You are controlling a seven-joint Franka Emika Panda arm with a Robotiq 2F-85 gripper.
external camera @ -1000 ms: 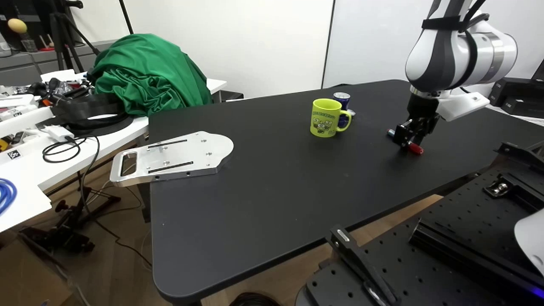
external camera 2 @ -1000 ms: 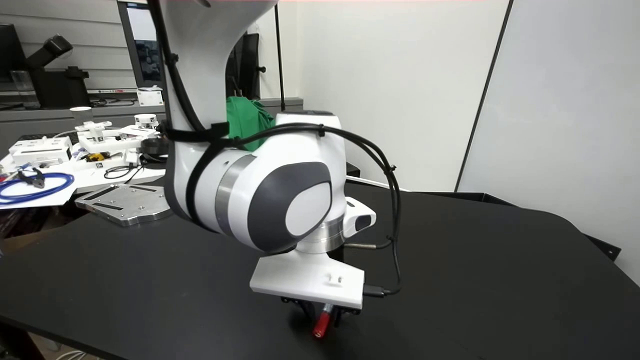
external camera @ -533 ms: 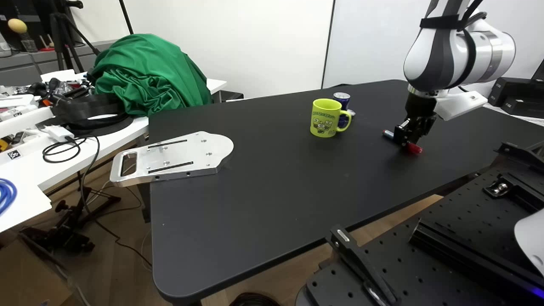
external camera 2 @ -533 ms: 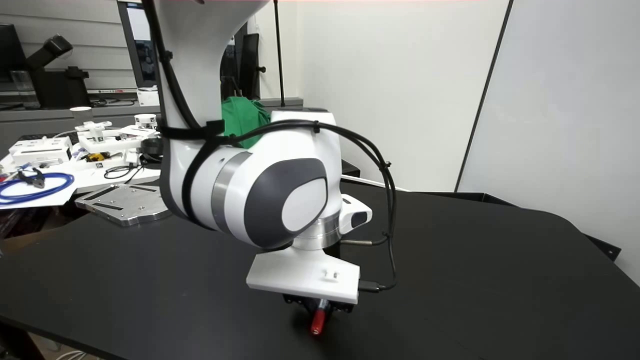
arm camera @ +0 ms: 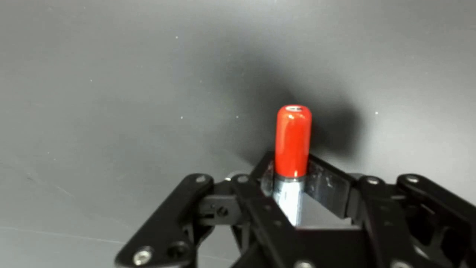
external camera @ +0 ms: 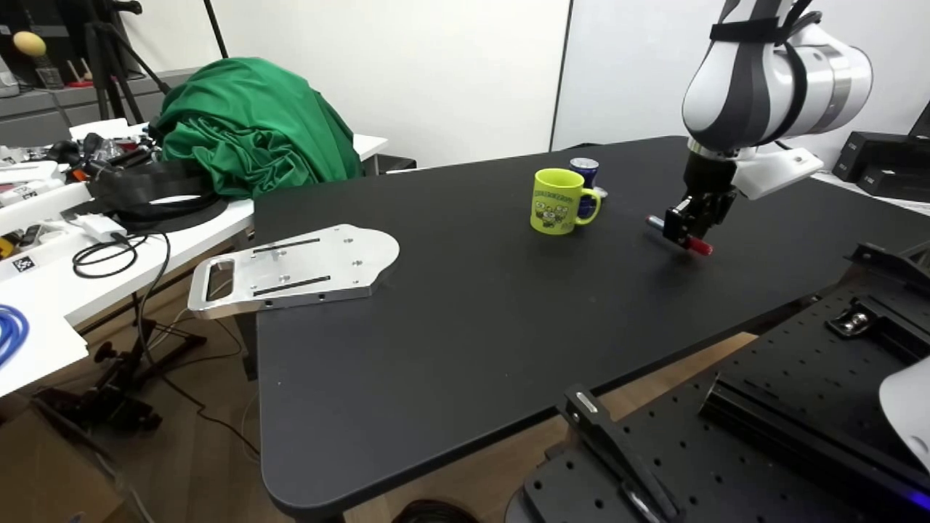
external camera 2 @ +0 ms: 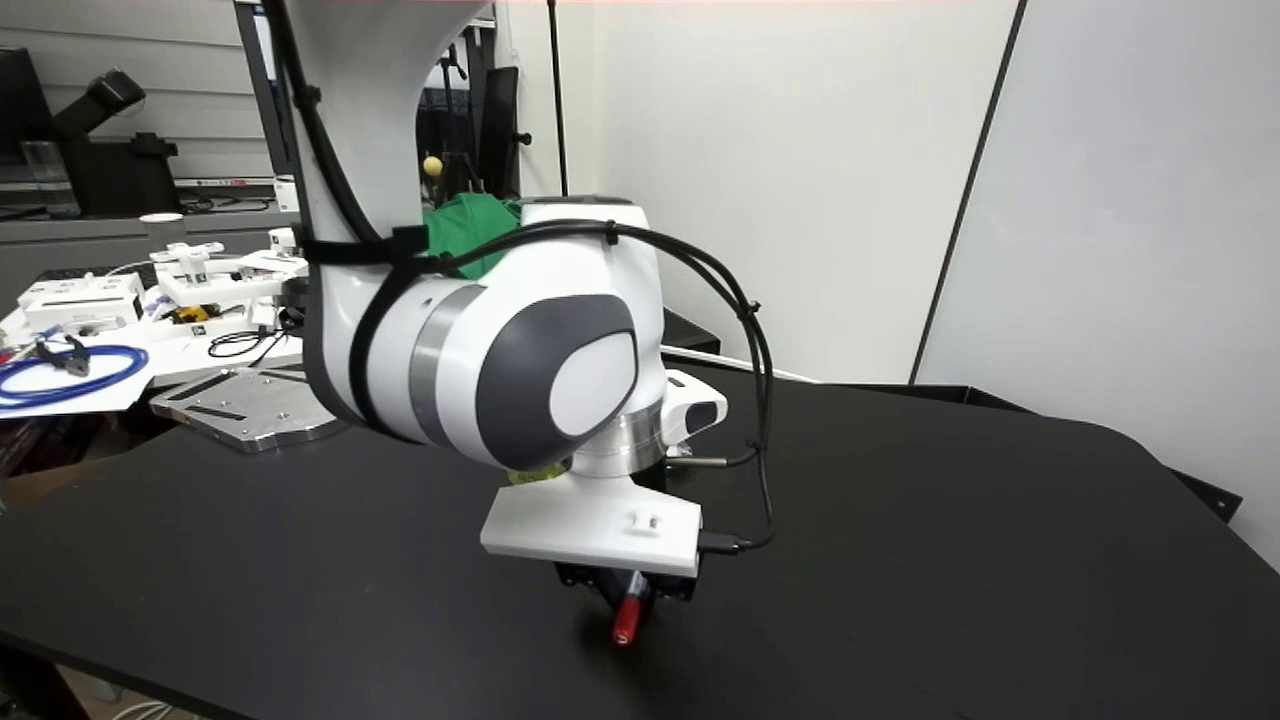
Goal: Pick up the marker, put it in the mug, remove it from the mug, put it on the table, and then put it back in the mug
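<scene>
The marker has a red cap and a silvery body. It shows in both exterior views point(external camera: 700, 247) point(external camera 2: 627, 622) and in the wrist view point(arm camera: 293, 141). My gripper point(arm camera: 290, 167) is shut on its silvery body just below the cap, with a pad on each side. In an exterior view the gripper point(external camera: 681, 231) holds the marker tilted, a little above the black table point(external camera: 436, 363), with a shadow under it. The yellow-green mug point(external camera: 556, 203) stands upright on the table, left of the gripper, its handle toward the gripper. A sliver of the mug point(external camera 2: 537, 474) shows behind the arm.
A blue can point(external camera: 583, 167) stands just behind the mug. A silver metal plate point(external camera: 312, 265) lies over the table's left edge. A cluttered white table point(external camera: 43, 290) and a green cloth point(external camera: 254, 123) are beyond it. A black perforated mount point(external camera: 763, 407) is at the near side.
The gripper's fingers have shut on the marker. The gripper and marker have risen off the table and moved a little left, toward the mug. The mug has not moved.
</scene>
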